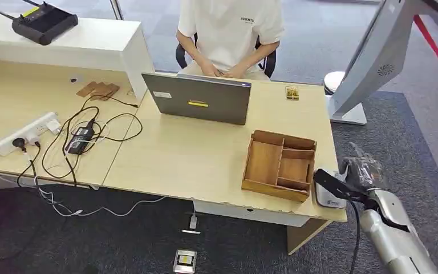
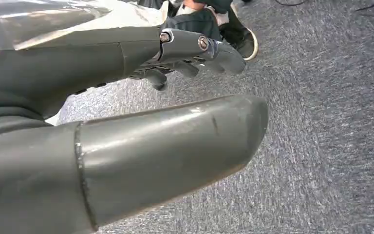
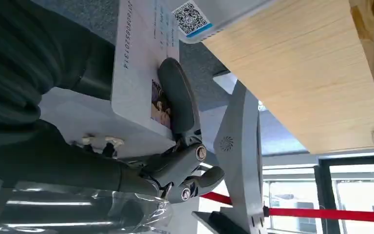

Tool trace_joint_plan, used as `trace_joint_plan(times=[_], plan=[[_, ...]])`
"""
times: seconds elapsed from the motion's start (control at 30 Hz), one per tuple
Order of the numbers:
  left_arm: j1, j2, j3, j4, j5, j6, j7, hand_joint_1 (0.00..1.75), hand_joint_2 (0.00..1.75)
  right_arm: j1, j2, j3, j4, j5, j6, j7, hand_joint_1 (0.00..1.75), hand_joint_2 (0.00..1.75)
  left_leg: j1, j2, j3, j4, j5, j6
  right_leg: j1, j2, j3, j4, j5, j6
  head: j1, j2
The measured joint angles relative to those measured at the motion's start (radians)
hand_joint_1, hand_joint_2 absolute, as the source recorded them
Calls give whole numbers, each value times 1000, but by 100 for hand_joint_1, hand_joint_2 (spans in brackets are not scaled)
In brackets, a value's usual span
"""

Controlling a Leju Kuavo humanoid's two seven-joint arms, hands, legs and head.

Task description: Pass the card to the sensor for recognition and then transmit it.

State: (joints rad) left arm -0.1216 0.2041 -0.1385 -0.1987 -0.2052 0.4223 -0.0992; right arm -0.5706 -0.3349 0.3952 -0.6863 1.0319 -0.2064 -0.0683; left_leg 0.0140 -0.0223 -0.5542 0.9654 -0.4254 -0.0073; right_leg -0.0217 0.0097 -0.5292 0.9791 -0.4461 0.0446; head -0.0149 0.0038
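Presently we see the right hand [image 3: 175, 146] pinching the card [image 3: 143, 63] beside the sensor [image 1: 329, 196]; we judge it should lie flat, while the left hand [image 2: 141, 112] hangs with fingers apart, holding nothing.

You are looking at an office reception. A person [image 1: 231, 34] sits behind a wooden desk [image 1: 205, 154] with a laptop [image 1: 199, 98]. You see grey carpet [image 1: 376, 125] and a power strip [image 1: 25, 134].

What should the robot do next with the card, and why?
Probably ease the card a little further onto the sensor. The right hand holds it right at that small reader on the desk corner, so recognition comes first.
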Motion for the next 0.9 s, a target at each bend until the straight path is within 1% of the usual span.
trace_joint_plan(times=[0.47, 0.7, 0.9], plan=[[0, 0, 0, 0, -2, 2, 10, 0, 0, 7, 10, 3, 56, 16, 21, -6, 175, 175, 0, 0, 4, 0, 0, 0, 0, 0, 4, -1, 0, 0, 0, 0], [-1, 0, 0, 0, -2, 5, 11, 0, 0, 12, 15, 5, 88, 22, 15, -5, 175, 175, 0, 0, 3, 0, 0, 0, 0, 1, 2, 0, 1, 0, 0, 0], [-1, 0, 0, 0, -1, 7, 12, 0, 0, -8, 21, 8, 98, 28, -2, 0, 175, 175, 0, 0, 2, 0, 0, 0, 0, 1, 1, 0, 1, 0, 0, 0]])
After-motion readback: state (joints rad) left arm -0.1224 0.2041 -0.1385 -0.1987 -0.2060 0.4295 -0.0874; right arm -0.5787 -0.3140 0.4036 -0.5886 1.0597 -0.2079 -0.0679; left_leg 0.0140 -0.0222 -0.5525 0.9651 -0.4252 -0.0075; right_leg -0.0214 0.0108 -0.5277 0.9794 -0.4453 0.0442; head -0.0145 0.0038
